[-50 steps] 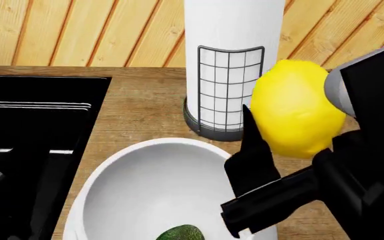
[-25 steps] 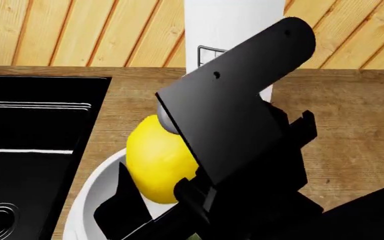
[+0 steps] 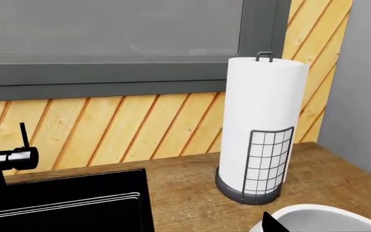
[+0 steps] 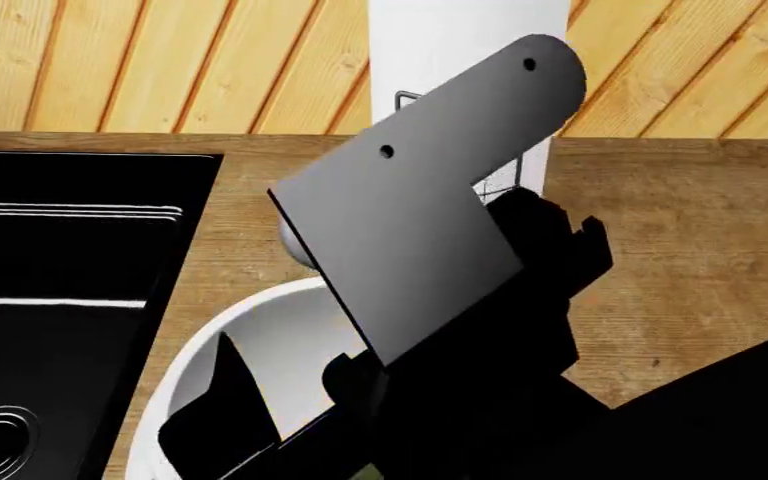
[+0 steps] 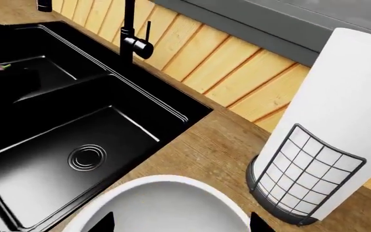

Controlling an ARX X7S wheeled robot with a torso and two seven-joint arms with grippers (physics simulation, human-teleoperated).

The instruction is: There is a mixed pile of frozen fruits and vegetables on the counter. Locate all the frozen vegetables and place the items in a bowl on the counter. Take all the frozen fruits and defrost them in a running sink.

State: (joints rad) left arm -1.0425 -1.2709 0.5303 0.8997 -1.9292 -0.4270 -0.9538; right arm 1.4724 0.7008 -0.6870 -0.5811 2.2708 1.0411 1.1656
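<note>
Left wrist view: bowl (image 3: 327, 217) rim at lower right, beside the paper roll (image 3: 263, 130); left gripper state indeterminable. Head view: the lemon, visible half a second ago, is now hidden behind the right arm (image 4: 411, 240), which crosses the centre over the bowl toward the sink (image 4: 51, 300). Right wrist view: right gripper (image 5: 182, 223) fingertips apart at the lower edge; grip unconfirmed.

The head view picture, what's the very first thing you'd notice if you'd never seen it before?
A huge dark robot arm fills the middle of that view, reaching over the white bowl and hiding most of it. Behind it stands the tall white paper roll in its black wire holder, against the slanted wood-plank wall. To the arm's left, the glossy black sink is set into the wooden counter.
</note>
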